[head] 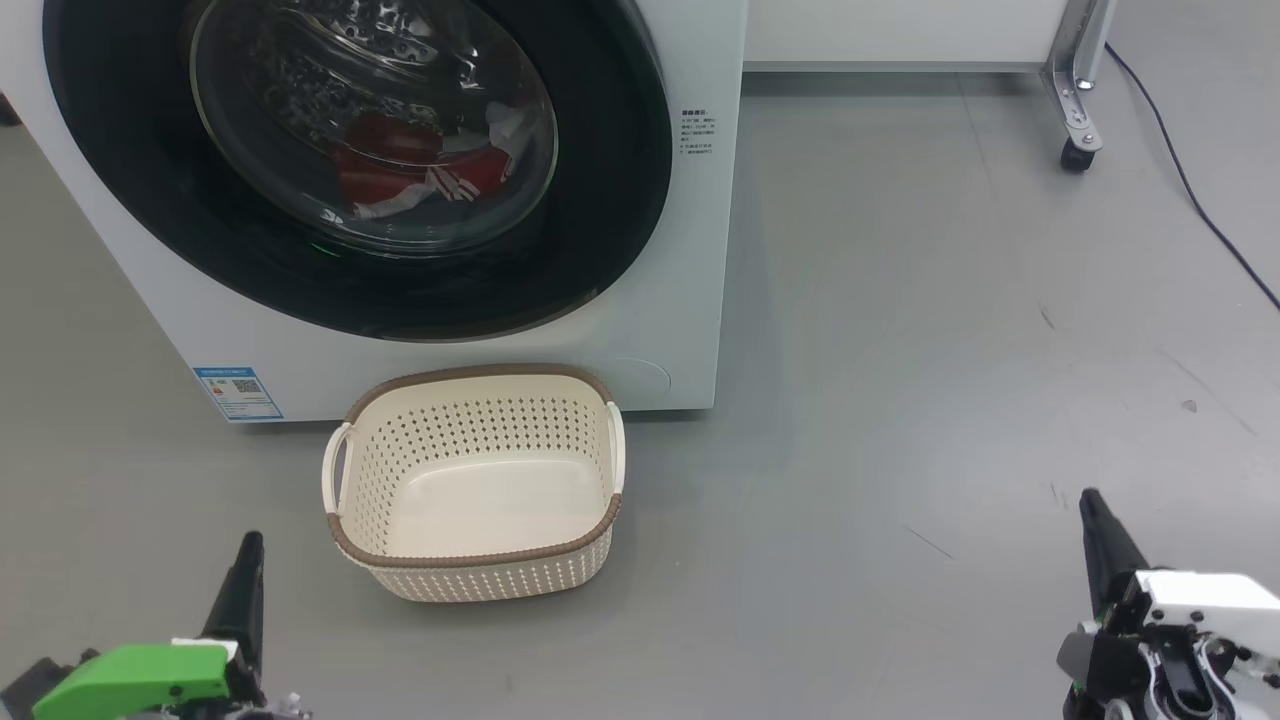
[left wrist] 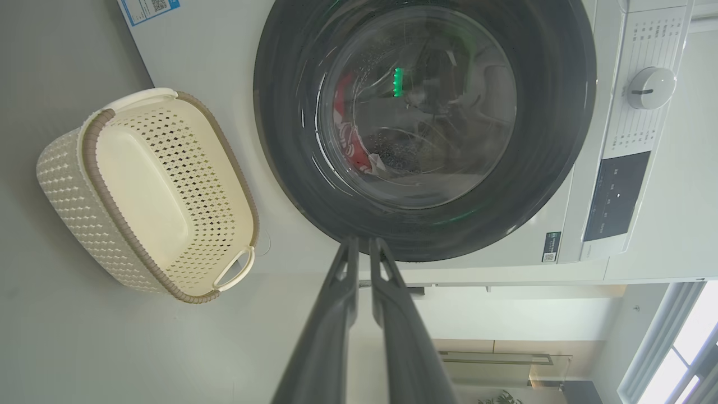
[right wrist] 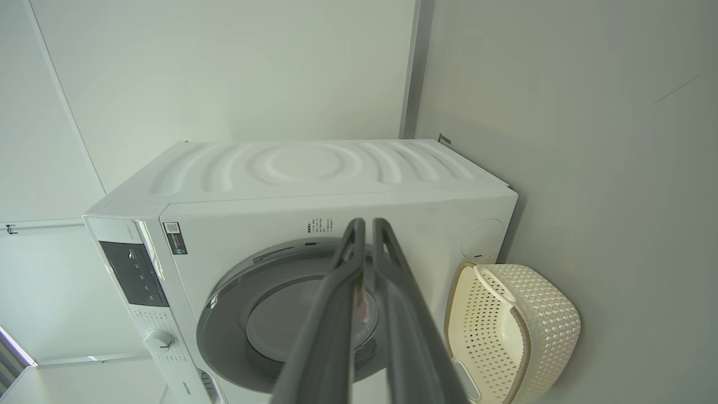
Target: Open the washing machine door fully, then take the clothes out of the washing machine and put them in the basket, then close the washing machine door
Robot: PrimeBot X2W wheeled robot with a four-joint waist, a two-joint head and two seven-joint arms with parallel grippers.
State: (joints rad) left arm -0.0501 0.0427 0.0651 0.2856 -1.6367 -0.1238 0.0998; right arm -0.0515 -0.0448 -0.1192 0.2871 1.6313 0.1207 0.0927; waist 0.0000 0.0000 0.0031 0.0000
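Observation:
The white washing machine (head: 690, 300) stands ahead with its door (head: 615, 220) slightly ajar at the right side, black rim around bulging glass. Behind the glass lie the red and white clothes (head: 400, 165), which also show as a red strip (left wrist: 343, 106) in the left wrist view. On the floor just in front sits the cream basket (head: 480, 585), with nothing in it. My left gripper (head: 250, 545) is low at the left, short of the basket, fingers together and holding nothing. Far off to the right, my right gripper (head: 1092, 500) is shut and bare too.
A metal leg on a caster (head: 1078, 110) and a black cable (head: 1200, 205) are at the far right on the grey floor. The machine's knob (left wrist: 650, 87) and dark control panel (left wrist: 614, 196) sit above the door. A blue label (head: 238, 392) marks the machine's lower front.

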